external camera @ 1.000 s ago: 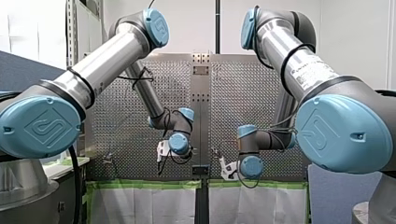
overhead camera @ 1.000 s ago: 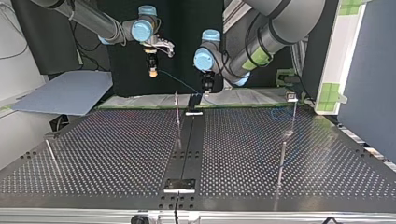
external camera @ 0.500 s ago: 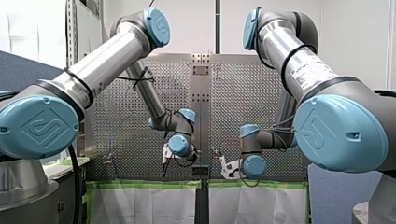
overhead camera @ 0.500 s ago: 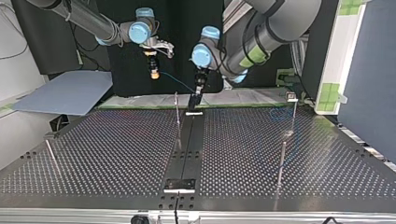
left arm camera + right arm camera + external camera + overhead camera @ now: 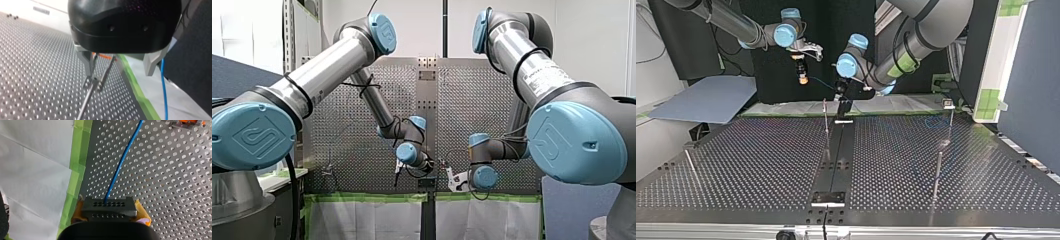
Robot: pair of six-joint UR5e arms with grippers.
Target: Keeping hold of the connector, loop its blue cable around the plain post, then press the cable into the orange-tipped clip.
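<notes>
In the front view, our left arm [image 5: 327, 65] is arching up to a high elbow, and its forearm is slanting down to a wrist hanging over the middle of the upright board's [image 5: 357, 130] green-taped edge [image 5: 362, 197]. Our right arm [image 5: 532, 65] is folding the same way, with its wrist sitting low just beside the left one. We cannot tell here how either pair of jaws is standing.

In the top view, the right jaws are pointing towards the board near that same taped edge, well clear of the surface, showing yellow pads [image 5: 802, 79]. The blue cable [image 5: 823, 90] is sloping from them towards the left jaws, which are reaching in close to the board, just beside a thin metal upright [image 5: 825, 120] at the middle of the edge. Two more thin posts are standing apart, one [image 5: 938, 172] towards each side edge [image 5: 690, 167].

In the left wrist view, the left jaws are standing spread, their metal fingers [image 5: 86, 62] wide apart. The orange-tipped clip [image 5: 101, 56] is showing ahead, nearer one finger. The cable is hanging beside the outer face of the other finger, not touching it.

In the right wrist view, the right jaws are pinching the dark connector [image 5: 109, 206] between their pads. The cable is leaving its top and running out over the perforated surface towards the clip.
</notes>
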